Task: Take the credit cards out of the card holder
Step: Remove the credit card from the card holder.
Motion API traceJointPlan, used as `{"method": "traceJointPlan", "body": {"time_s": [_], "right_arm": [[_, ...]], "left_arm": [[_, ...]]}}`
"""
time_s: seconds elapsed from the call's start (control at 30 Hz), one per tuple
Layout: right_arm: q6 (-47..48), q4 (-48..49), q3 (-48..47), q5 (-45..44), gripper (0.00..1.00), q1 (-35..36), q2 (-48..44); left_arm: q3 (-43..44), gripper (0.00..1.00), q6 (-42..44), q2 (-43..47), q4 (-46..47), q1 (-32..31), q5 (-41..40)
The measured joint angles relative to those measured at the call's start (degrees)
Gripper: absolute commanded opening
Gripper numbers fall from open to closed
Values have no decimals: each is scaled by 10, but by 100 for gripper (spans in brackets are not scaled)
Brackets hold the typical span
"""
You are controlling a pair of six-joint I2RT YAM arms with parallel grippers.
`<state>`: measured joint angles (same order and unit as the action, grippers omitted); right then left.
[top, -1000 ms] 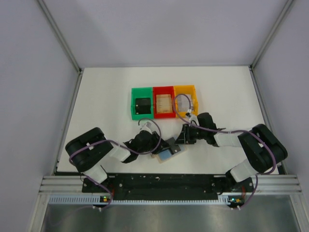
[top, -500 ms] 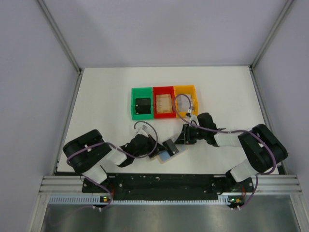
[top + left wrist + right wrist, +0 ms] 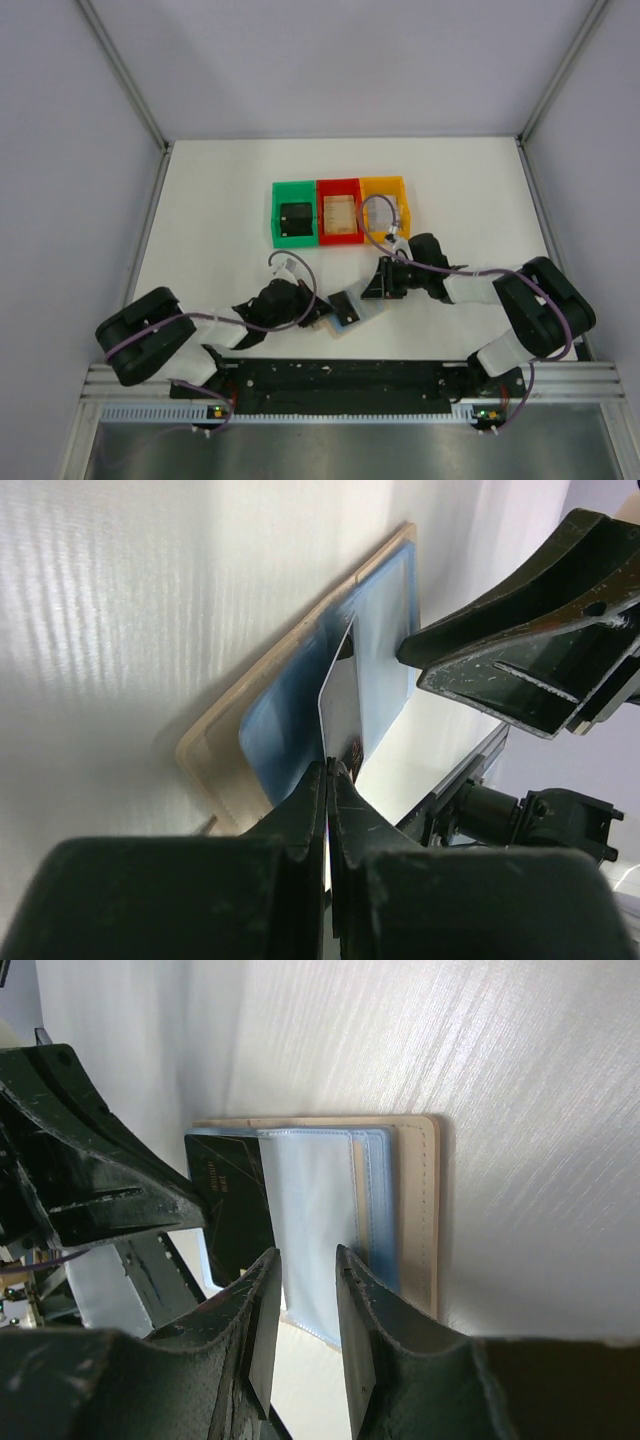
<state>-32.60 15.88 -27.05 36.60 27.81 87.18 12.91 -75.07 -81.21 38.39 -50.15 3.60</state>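
**A:** Where did the card holder lie?

**B:** Open and flat on the table, close to its near edge and about midway between the left and right edges. A gripper stood at each end of it.

**A:** And its long axis?

**B:** It ran on a slant, from near left to far right, roughly along the line joining the two grippers. The light blue inside faced up.

**A:** Which arm had the card?

**B:** The left. The left gripper was pinched tight on the card's nearer edge, with no gap between its fingers. The card rose tilted off the blue panel, its free edge pointing away from those fingers toward the right gripper. Whether that edge sat in a pocket I could not tell.

**A:** Was the right one holding anything?

**B:** No. Its jaws stood a little apart with nothing between them, tips down at the far-right panel. From the left wrist one tip looked to be touching it, though I could not be sure it pressed.

**A:** So what did the pull turn on?

**B:** Direction, I'd judge. The card's length lay across the card holder's long axis, but it wanted drawing back along that axis, toward the near left, away from the right gripper. A sideways pull might have dragged the card holder along.
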Motion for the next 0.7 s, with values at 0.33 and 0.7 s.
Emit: {"method": "traceJointPlan", "body": {"time_s": [0.33,0.7], "right_arm": [[21,-46,0,-23,39,-6,-59],[101,-87,-48,56,66,-1,-166]], "left_arm": [[-7,0,98,155,-129,19,-6],[21,0,269,268,-218,40,63]]}}
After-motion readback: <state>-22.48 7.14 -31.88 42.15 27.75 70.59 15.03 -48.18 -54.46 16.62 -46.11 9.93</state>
